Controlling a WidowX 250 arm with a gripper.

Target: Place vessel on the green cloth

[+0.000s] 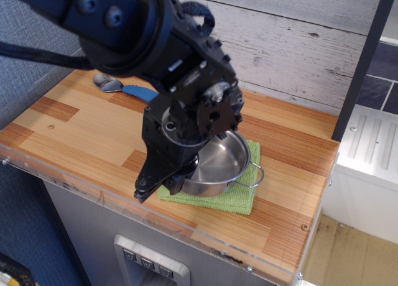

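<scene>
The vessel (221,164), a shallow shiny steel pot with a wire loop handle on its right, is over the green cloth (240,199) and covers most of it. Whether it rests on the cloth or hangs just above it I cannot tell. Only the cloth's front and right edges and the right part of its back edge show. My gripper (159,186) reaches down at the pot's left rim and looks shut on it. The black wrist hides the pot's left part and left handle.
A metal spoon with a blue ribbed handle (138,91) lies at the back left, partly behind the arm. The wooden table's front edge (186,227) runs close below the cloth. A black post (364,62) and a white unit (367,168) stand at the right.
</scene>
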